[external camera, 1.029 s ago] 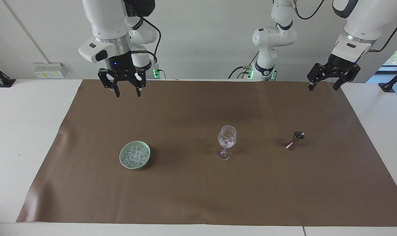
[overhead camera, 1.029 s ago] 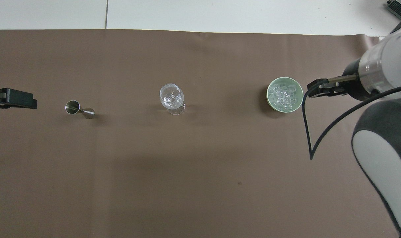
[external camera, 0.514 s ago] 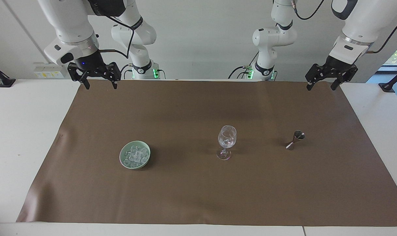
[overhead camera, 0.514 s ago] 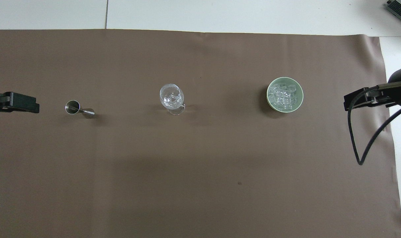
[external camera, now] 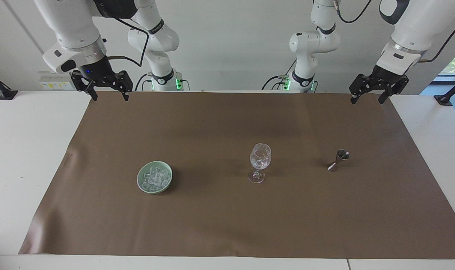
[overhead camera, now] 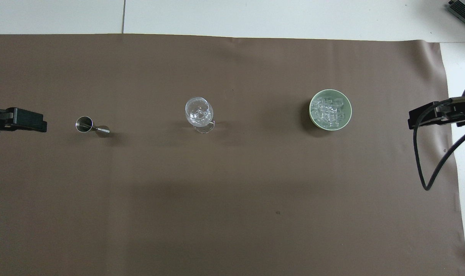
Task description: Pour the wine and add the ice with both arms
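Ice (external camera: 155, 177) heaps one bowl (external camera: 142, 185); one glass (external camera: 260, 155), one jigger (external camera: 337, 160); both tools (external camera: 107, 92) (external camera: 367, 95) spread, empty.

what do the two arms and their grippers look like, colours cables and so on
Both arms are glossy white with rounded jointed segments, grey-capped joints and a metal ring at the wrist. Each ends in a black two-finger gripper: the right gripper shows a small blue light on its black wrist, the left gripper none that I can see. Black cables loop loosely along both arms. Green lights glow at the bases.
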